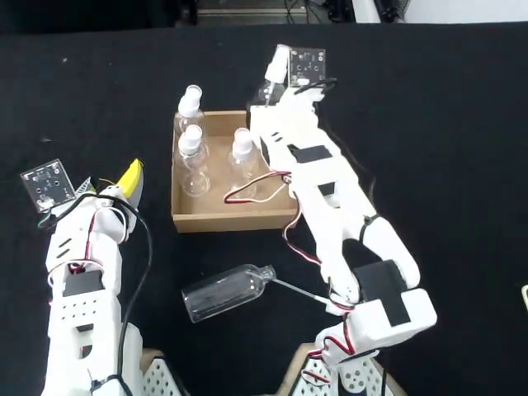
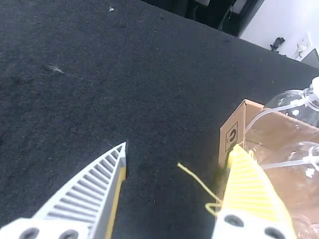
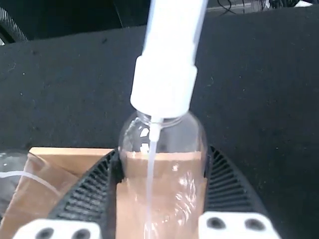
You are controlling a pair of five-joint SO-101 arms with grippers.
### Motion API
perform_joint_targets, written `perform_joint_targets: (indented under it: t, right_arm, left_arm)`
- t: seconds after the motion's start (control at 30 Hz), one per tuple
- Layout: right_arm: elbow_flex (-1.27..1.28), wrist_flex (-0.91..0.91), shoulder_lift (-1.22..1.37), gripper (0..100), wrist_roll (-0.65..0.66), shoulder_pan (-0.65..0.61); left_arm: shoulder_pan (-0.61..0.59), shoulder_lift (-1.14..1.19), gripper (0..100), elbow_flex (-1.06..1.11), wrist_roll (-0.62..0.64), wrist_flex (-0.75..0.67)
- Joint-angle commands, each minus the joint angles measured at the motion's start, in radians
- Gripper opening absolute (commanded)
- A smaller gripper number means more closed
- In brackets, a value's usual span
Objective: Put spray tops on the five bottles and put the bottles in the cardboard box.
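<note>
Right gripper [image 3: 162, 164]: pinching upright clear plastic bottle with white spray top [image 3: 164, 84]
Brown cardboard box [image 3: 70, 159]: just below that gripper, towards its arm's base
Left gripper [image 2: 179, 149]: spread, empty

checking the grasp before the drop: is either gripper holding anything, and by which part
The right gripper is shut on a spray-topped bottle, on its clear body below the shoulder. The left gripper is open and holds nothing.

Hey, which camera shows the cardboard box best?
The high view: it takes in the whole cardboard box with bottles inside. The left wrist view catches one corner; the right wrist view, its brown board behind the held bottle.
</note>
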Motion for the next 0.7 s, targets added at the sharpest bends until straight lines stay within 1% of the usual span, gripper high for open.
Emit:
perform_joint_targets:
  t: [0.0,0.1,0.2,0.37,0.57,0.67]
  right_arm:
    - [0.027,-0.126,-0.071,12.4,0.040,0.011]
    - [0.097,-0.258,-0.071,12.3,0.098,0.011]
    - [0.148,-0.348,-0.071,12.3,0.130,0.011]
    - [0.208,-0.440,-0.071,12.3,0.133,0.011]
    - [0.314,-0.615,-0.071,12.3,0.135,0.011]
    - [0.343,-0.652,-0.071,12.3,0.135,0.000]
  left_arm:
    - [-0.001,-0.017,30,-0.013,-0.003,-0.017]
    - [-0.001,-0.017,30,-0.013,-0.003,-0.017]
    - [-0.001,-0.017,30,-0.013,-0.003,-0.017]
    - [-0.001,-0.017,30,-0.013,-0.003,-0.017]
    - [-0.001,-0.017,30,-0.013,-0.003,-0.017]
    - [-0.002,-0.017,30,-0.013,-0.003,-0.017]
